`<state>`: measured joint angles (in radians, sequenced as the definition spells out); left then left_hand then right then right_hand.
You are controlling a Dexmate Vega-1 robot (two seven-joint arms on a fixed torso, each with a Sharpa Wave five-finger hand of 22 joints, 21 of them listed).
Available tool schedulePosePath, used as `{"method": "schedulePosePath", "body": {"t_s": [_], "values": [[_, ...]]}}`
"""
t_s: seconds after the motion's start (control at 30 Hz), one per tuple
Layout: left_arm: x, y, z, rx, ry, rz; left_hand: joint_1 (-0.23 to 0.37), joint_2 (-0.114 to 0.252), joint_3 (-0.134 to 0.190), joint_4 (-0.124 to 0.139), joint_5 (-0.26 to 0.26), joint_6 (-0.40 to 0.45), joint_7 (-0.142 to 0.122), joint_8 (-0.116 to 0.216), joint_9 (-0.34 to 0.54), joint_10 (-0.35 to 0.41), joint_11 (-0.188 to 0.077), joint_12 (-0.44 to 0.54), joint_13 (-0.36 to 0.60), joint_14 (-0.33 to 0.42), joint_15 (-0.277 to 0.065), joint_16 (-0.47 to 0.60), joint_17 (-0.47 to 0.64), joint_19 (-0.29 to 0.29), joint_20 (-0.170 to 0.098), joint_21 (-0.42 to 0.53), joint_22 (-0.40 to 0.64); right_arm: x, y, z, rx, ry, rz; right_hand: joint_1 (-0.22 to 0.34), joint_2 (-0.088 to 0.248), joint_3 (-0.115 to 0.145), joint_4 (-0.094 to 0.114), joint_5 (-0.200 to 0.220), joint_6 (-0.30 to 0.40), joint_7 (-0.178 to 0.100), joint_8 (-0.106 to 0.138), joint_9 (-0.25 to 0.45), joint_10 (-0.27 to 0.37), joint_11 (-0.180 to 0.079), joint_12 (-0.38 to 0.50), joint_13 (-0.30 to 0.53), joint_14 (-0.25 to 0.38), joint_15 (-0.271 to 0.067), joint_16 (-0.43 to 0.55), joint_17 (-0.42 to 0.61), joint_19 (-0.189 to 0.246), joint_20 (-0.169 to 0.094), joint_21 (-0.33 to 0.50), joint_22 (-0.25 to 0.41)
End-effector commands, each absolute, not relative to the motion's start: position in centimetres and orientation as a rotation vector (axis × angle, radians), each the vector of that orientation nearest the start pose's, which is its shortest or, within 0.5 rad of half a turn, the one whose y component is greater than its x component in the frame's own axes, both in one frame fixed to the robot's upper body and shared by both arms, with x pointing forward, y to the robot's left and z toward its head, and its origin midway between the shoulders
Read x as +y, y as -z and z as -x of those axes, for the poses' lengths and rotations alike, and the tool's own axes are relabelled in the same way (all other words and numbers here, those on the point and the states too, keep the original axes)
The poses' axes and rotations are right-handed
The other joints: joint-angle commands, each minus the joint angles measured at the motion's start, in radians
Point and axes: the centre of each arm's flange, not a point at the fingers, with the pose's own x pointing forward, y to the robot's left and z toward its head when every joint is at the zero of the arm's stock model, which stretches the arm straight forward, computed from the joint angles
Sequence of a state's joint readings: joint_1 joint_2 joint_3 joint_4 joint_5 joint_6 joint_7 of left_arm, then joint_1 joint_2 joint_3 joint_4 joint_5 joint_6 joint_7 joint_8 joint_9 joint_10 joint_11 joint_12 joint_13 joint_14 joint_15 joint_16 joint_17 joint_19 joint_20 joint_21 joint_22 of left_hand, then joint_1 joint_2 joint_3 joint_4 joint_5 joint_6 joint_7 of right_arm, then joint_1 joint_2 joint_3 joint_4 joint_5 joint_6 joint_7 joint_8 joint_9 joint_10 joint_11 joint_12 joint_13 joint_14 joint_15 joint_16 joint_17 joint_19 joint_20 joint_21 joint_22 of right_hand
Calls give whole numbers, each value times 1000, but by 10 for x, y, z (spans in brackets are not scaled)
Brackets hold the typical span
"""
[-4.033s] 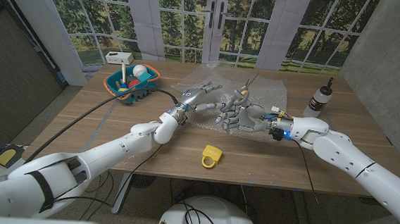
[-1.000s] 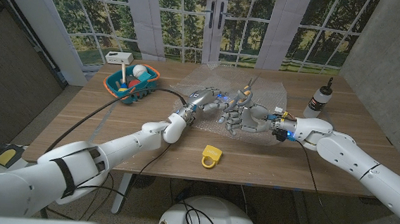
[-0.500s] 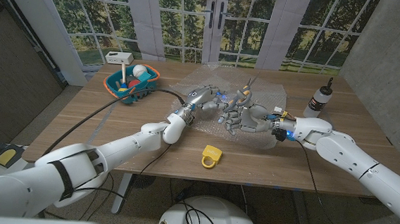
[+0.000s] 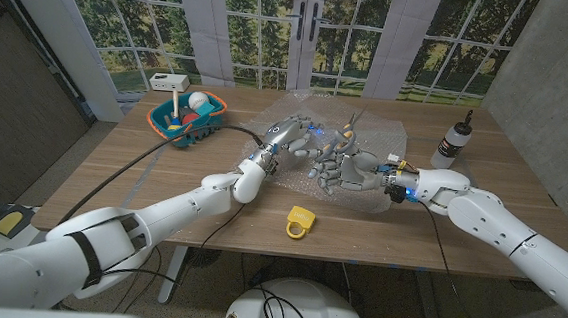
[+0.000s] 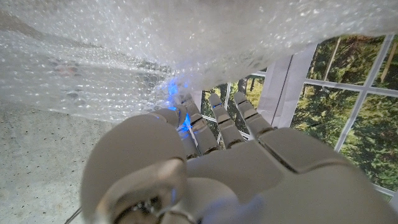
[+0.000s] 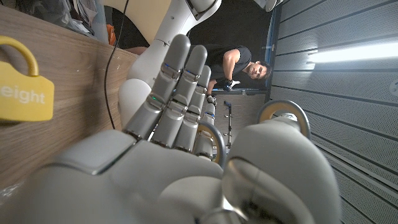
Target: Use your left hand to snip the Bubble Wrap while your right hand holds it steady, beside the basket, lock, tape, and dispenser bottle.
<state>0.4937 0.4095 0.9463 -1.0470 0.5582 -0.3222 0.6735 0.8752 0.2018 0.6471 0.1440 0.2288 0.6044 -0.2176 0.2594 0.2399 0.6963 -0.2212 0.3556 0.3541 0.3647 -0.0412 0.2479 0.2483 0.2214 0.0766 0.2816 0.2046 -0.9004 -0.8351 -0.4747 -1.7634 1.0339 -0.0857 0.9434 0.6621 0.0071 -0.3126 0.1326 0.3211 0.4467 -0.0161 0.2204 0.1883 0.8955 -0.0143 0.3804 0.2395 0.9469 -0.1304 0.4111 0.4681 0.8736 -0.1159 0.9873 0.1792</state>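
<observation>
A clear sheet of Bubble Wrap [image 4: 381, 136] lies on the far middle of the wooden table. My left hand [image 4: 291, 136] is at its left edge, and its fingers pinch the wrap, which hangs lifted over them [image 5: 124, 62]. A blue light glows between thumb and fingers. My right hand [image 4: 342, 166] stands close beside the left hand and grips grey scissors [image 4: 353, 121], blades pointing up and away. The scissors' ring handles [image 6: 283, 111] show by that hand's [image 6: 155, 155] fingers.
A yellow lock [image 4: 300, 221] lies near the front edge, below both hands. A blue and orange basket [image 4: 161, 122] with small items stands far left, a white box [image 4: 169, 81] behind it. A dispenser bottle [image 4: 456, 139] stands far right. A person [image 6: 239, 65] stands in the background.
My left hand has closed in on the right hand and risen slightly, lifting the wrap's edge. The right hand and scissors have stayed nearly still.
</observation>
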Motion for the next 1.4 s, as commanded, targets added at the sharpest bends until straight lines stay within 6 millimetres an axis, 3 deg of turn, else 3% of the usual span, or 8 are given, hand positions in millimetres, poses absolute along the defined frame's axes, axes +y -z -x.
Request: {"method": "schedulePosePath", "body": {"t_s": [0.03, 0.5, 0.77, 1.4], "values": [[88, 15, -654, -1127, -16, -1088, -4, 0, -1, -16, -5, 20, -1, 10, 6, 14, 0, 10, 8, 4, -174, 9, 4, 10, 0, 6, 3, -180, 39, -505, -313, -1434, 83, 5, 10, -4, -3, -5, 92, 89, -3, 4, 34, -6, -8, 3, -9, -51, 6, 1, 12, -17, -4, 2], [71, 20, -659, -1111, -25, -1036, -1, -3, 2, -25, -8, 31, -2, 12, 8, 24, 1, 14, 15, 8, -170, 10, 3, 16, -2, 10, 3, -176, 45, -505, -304, -1457, 63, 3, 10, -5, -3, -6, 93, 89, -5, 4, 58, -10, -2, 10, -4, -55, 9, 2, 16, -15, -7, 2], [70, 27, -662, -1084, -16, -1020, 1, -3, 3, -29, -9, 33, -2, 12, 7, 28, 1, 16, 18, 11, -169, 12, 3, 21, -5, 13, 3, -172, 51, -505, -288, -1475, 57, 3, 8, -6, -3, -8, 94, 89, -6, 4, 54, -9, -6, 14, -6, -52, 8, 2, 14, -13, -10, 2], [73, 16, -660, -1091, -35, -998, 4, -10, 15, -40, -10, 29, -2, 5, 5, 23, 2, 12, 25, -3, -165, -4, -10, 18, -9, 14, 3, -158, 61, -509, -228, -1491, 87, -1, -4, -11, -4, -10, 73, 92, -16, 3, 50, -4, -13, 19, -10, -44, 6, 0, 13, -8, -16, 2]]}}
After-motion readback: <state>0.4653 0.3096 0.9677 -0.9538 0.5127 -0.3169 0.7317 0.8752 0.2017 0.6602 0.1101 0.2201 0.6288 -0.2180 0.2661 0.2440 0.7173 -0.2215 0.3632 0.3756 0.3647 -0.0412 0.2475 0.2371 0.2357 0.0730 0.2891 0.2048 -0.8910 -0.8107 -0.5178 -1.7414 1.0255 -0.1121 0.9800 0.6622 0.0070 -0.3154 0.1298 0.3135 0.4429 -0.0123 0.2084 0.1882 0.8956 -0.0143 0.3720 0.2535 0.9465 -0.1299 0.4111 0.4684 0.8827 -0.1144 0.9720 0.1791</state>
